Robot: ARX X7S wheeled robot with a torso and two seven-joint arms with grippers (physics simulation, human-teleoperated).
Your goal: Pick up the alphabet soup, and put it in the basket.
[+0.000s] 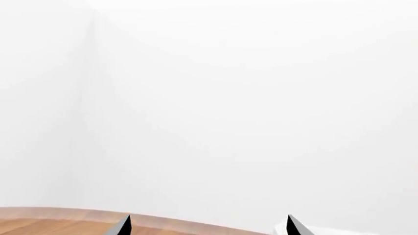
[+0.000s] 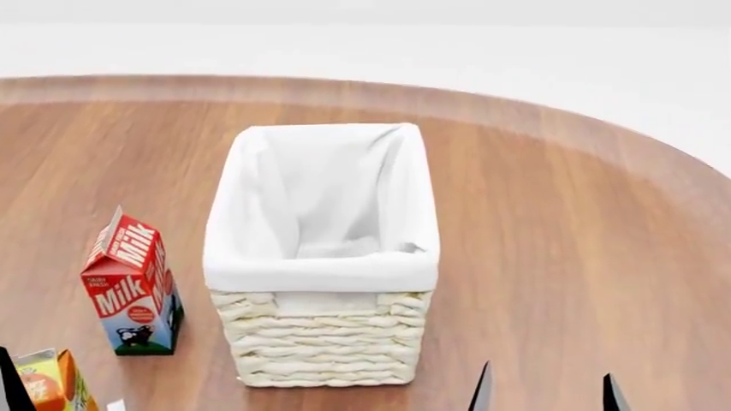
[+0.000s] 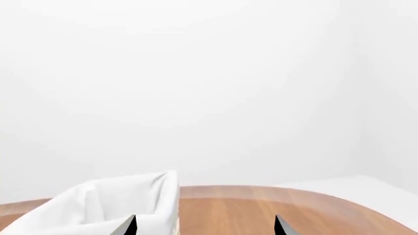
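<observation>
The cream wicker basket (image 2: 323,257) with a white cloth liner stands in the middle of the wooden table; nothing shows inside it. Its liner also shows in the right wrist view (image 3: 104,203). The alphabet soup can is out of view. My right gripper (image 2: 549,394) is open, its two dark fingertips at the front edge of the head view, just right of the basket; in its own view the tips (image 3: 205,226) stand wide apart with nothing between them. My left gripper (image 1: 209,226) is open and empty, facing the far wall; only one tip (image 2: 12,381) shows in the head view.
A red, white and blue milk carton (image 2: 132,282) stands left of the basket. An orange and yellow carton (image 2: 51,381) sits at the front left corner beside my left fingertip. The round wooden table (image 2: 571,214) curves away at the far right, with white floor beyond.
</observation>
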